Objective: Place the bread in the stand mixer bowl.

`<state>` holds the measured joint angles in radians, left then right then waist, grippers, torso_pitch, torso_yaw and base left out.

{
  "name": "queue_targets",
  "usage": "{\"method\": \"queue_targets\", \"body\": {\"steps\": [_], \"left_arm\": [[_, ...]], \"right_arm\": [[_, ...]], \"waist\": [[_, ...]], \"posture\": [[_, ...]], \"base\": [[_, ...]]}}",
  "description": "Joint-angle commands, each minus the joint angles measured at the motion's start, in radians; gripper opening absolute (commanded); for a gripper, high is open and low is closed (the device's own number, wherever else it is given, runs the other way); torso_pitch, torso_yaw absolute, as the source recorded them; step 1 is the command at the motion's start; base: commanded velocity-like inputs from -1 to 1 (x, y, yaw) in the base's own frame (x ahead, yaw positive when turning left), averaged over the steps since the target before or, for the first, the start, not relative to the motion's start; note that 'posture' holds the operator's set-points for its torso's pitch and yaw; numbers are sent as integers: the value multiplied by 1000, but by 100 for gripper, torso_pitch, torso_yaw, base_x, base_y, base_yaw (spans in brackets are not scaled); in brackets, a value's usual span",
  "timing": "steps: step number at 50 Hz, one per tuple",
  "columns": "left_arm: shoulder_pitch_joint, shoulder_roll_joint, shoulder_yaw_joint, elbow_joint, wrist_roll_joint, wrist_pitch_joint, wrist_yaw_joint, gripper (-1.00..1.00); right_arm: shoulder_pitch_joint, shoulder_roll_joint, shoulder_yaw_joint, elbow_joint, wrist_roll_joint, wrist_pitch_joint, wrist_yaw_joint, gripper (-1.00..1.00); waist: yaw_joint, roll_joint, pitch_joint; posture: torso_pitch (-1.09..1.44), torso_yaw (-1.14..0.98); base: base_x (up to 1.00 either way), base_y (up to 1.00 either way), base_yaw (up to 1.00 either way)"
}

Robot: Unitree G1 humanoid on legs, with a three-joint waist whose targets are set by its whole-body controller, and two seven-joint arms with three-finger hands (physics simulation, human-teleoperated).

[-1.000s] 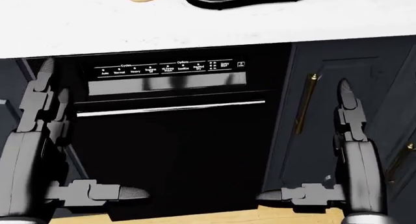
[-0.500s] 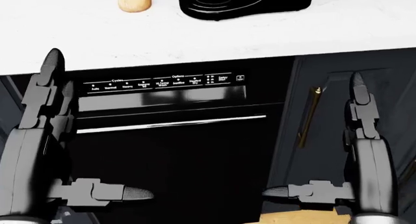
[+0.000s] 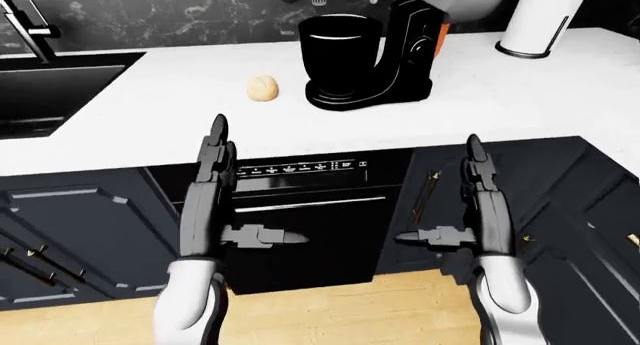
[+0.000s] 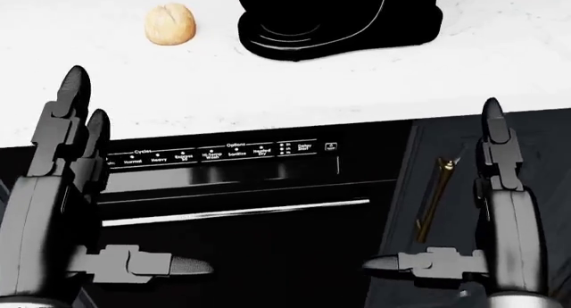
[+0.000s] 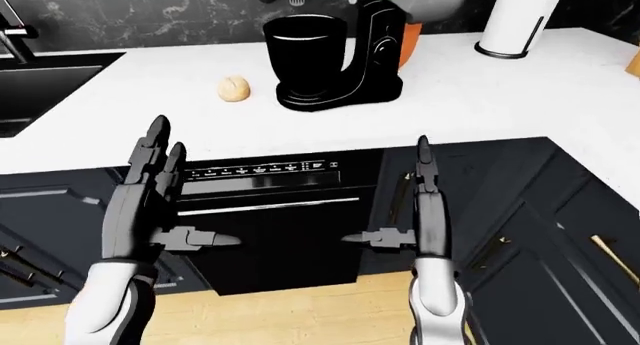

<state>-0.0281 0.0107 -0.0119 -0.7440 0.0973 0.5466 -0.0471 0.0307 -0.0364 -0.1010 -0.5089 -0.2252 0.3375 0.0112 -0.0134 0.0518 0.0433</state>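
Bread (image 3: 263, 88) sits on the white counter (image 3: 560, 97) just left of the stand mixer (image 3: 365, 56) in my left-eye view, while my head view shows my left hand (image 4: 62, 187) and right hand (image 4: 500, 207) splayed empty below the edge, so reaching comes next.

- A white counter (image 3: 560, 97) spans the left-eye view.
- A black dishwasher (image 3: 300, 225) sits below it, with a control strip and a bar handle.
- Dark cabinets (image 3: 80, 232) with brass handles flank it.
- A black sink (image 3: 50, 90) and a faucet (image 3: 25, 26) are at upper left.
- A paper towel roll (image 3: 540, 19) stands at upper right.
- Wood floor (image 3: 340, 319) runs along the bottom.
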Motion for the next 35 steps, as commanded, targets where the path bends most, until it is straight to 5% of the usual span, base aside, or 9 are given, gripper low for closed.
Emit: {"method": "queue_targets", "body": {"steps": [1,10,15,16,18,24,28,29,35], "left_arm": [[-12,4,11,-25,2,-22,5,100],[-9,4,14,-34,-2,-21,6,100],[-8,4,13,-32,-3,-24,7,100],[-8,4,14,-31,-4,-25,7,100],[-8,4,15,-35,-5,-22,7,100],[-8,5,16,-45,-5,-13,8,100],[-10,6,17,-47,-5,-10,7,100],[-12,6,18,-49,-5,-6,7,100],[-16,7,17,-53,-5,0,7,100]], "right_arm": [[-13,1,7,-37,-1,-25,0,100],[1,6,10,-53,-6,-29,-2,100],[4,7,10,-51,-5,-36,-4,100],[5,8,10,-48,-6,-38,-5,100],[5,8,11,-44,-6,-41,-5,100],[7,7,8,-46,-3,-43,-4,100],[9,8,8,-50,-3,-42,-4,100],[8,8,7,-50,-3,-42,-3,100],[10,8,3,-59,0,-40,-3,100]], "waist": [[2,21,-22],[32,-30,-13],[34,-144,-39],[22,-90,-20],[16,-113,-14],[6,-57,-5],[4,42,-33],[18,1,-19],[30,-15,-20]], "posture": [[0,0],[0,0],[0,0],[0,0],[0,0],[0,0],[0,0],[0,0],[0,0]], "base": [[27,0,0],[26,0,0],[26,0,0],[27,0,0],[26,0,0],[25,0,0],[24,0,0],[23,0,0],[24,0,0]]}}
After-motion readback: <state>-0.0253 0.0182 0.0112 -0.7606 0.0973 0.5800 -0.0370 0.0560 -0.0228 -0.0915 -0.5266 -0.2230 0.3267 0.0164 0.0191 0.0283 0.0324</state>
